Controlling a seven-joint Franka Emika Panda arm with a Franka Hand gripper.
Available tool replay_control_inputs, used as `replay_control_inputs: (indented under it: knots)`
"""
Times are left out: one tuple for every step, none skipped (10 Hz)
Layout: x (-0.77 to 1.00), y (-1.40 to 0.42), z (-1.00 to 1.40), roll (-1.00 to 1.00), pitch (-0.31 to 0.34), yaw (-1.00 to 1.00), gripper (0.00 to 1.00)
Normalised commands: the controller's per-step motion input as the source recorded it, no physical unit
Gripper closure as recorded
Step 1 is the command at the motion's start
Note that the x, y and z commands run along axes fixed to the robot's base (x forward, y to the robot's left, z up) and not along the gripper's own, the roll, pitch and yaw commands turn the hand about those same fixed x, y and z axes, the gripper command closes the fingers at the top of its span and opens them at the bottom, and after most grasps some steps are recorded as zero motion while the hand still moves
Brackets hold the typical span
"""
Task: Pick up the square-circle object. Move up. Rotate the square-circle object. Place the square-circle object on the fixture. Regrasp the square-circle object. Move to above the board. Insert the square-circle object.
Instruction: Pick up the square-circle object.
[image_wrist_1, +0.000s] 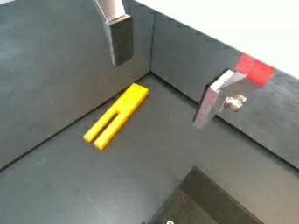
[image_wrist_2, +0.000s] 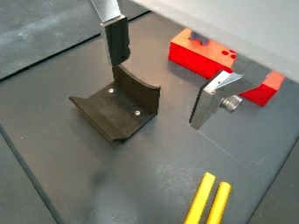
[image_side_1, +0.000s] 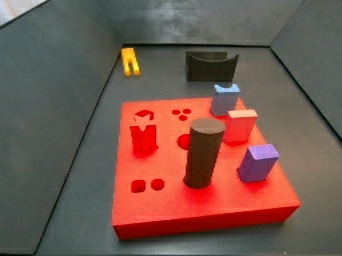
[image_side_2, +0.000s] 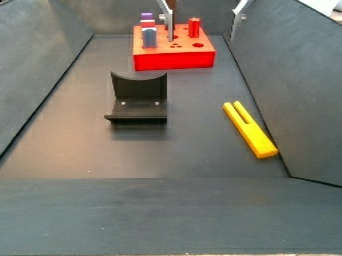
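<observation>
The square-circle object (image_wrist_1: 117, 115) is a small yellow two-pronged piece lying flat on the dark floor near the wall, also seen as the yellow piece (image_side_1: 130, 62) (image_side_2: 250, 128) in both side views. My gripper (image_wrist_1: 163, 74) hangs open above the floor with nothing between its fingers, and the piece lies off to one side of it. In a wrist view the gripper (image_wrist_2: 163, 74) is above the black fixture (image_wrist_2: 117, 109), with the red board (image_wrist_2: 193, 54) beyond. The gripper (image_side_2: 203, 8) shows only as fingertips at the top edge in a side view. The fixture (image_side_1: 210, 66) (image_side_2: 138, 98) stands off to one side of the piece.
On the board stand a tall dark cylinder (image_side_1: 202, 150), a blue block (image_side_1: 226, 98), a red block (image_side_1: 241, 124), a purple block (image_side_1: 259, 162) and a red shaped peg (image_side_1: 144, 135). Dark walls (image_side_2: 287, 60) close in the floor on both sides.
</observation>
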Motion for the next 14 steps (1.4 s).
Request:
replay_control_inputs:
  knots:
    - [0.0, 0.03, -0.17, 0.0, 0.0, 0.04, 0.0]
    - [-0.1, 0.05, -0.47, 0.0, -0.084, 0.15, 0.0]
    - [-0.16, 0.01, -0.56, 0.0, -0.134, 0.28, 0.0]
    - [-0.23, 0.0, -0.61, 0.02, -0.154, 0.32, 0.0]
    - [-0.35, 0.0, -0.78, 0.05, -0.223, 0.38, 0.0]
    - [-0.38, 0.0, -0.78, 0.03, -0.22, 0.46, 0.0]
    - [-0.41, 0.0, -0.81, 0.03, -0.204, 0.47, 0.0]
    - [-0.42, 0.0, -0.77, 0.0, -0.213, 0.56, 0.0]
    - [-0.34, 0.0, -0.73, 0.0, -0.223, 0.61, 0.0]
    - [-0.14, 0.0, -0.8, 0.0, -0.187, 0.53, 0.0]
    - [0.0, 0.0, -0.85, -0.03, -0.164, 0.32, 0.0]
    - [0.0, 0.0, -0.88, -0.04, -0.16, 0.13, 0.0]
    - [0.0, 0.0, -0.88, -0.03, -0.189, 0.0, 0.0]
    - [-0.13, 0.0, -0.97, -0.02, -0.147, 0.0, 0.0]
